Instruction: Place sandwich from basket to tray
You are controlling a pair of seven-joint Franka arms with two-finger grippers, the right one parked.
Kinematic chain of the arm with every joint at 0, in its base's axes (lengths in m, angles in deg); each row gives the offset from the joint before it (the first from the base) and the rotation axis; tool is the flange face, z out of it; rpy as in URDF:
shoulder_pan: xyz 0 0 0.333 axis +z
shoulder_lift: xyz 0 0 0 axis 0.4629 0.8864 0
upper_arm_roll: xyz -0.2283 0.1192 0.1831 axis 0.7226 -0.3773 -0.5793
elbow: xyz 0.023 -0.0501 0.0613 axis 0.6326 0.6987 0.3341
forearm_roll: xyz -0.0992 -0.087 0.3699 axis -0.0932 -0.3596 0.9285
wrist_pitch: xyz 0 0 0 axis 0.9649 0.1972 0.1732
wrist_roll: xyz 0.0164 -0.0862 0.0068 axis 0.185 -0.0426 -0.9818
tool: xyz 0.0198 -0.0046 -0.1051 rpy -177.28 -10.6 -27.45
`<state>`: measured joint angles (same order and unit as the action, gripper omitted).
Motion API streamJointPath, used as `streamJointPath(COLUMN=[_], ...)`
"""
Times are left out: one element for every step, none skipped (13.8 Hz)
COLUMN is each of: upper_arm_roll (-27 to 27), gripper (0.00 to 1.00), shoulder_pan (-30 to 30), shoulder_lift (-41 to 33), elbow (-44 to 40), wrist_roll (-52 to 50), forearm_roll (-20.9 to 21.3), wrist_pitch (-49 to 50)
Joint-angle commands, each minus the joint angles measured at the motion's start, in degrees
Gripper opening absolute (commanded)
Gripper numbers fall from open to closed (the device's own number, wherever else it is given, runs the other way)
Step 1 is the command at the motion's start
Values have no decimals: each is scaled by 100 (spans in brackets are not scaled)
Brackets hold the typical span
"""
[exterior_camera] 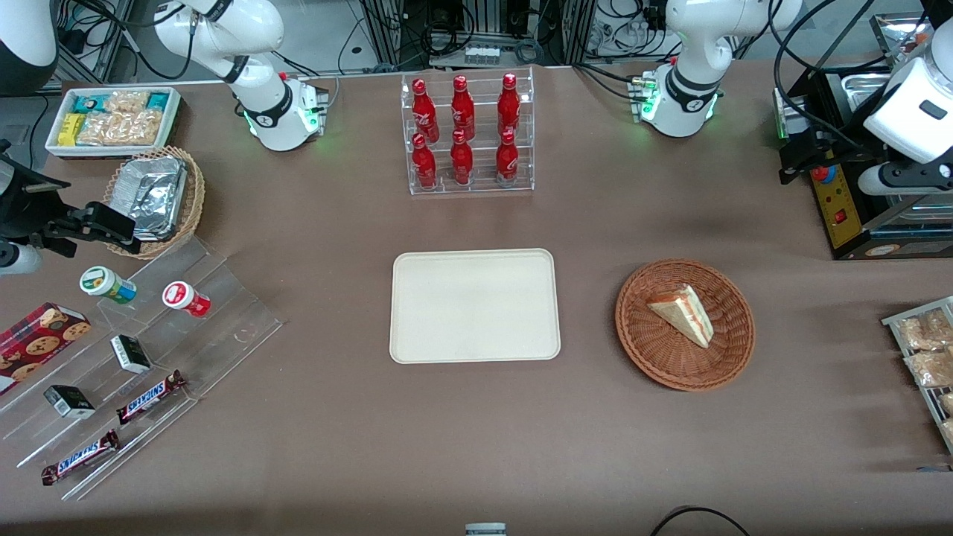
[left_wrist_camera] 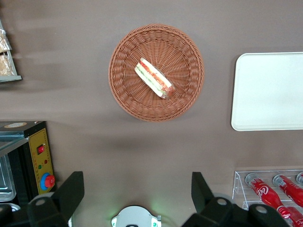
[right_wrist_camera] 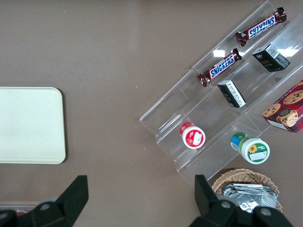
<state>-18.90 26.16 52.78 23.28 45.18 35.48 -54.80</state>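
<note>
The gripper [left_wrist_camera: 137, 198] hangs high above the worktop [exterior_camera: 476, 447] with its fingers spread wide and nothing between them, well apart from the basket [left_wrist_camera: 124, 94] it looks down on. The sandwich [left_wrist_camera: 154, 78] lies in the middle of that basket, a wedge on its side with the filling layers facing up.

The step in hand is judged to be the descent and grasp. It should go best with the gripper centred over the wedge, turned so the fingers close across the two bread faces and not along its length, and lowered until the tips sit just above the weave. A gentle squeeze is wise, since the bread looks soft.

The basket rim is low but must be cleared on the lift. Between basket and tray [exterior_camera: 417, 350] the worktop is bare, so the way across is open. The bottle rack [exterior_camera: 470, 134] stands nearer the arm bases, away from that path. The tray is empty, leaving room to set down centrally.
</note>
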Motion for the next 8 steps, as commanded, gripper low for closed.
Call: streamJointPath(upper_arm_roll=[-64,-64,-64,-64,-64,-73,-81,-90], gripper=[100,100,100,100,100,100,100,100], shoulder_pan=[-52,-52,-52,-52,-52,-52,-52,-43], shoulder_lift=[-108,-99,-99,-99,-82,-81,-81,-81], elbow=[86,95,103,112,121,138,217,270], wrist_roll=[75,84,92,93,84,84,92,93], forearm_roll=[-78,-87,-78,-78,-87,-87,-87,-87], wrist_pitch=[58,50,50,41,32,41,32,23])
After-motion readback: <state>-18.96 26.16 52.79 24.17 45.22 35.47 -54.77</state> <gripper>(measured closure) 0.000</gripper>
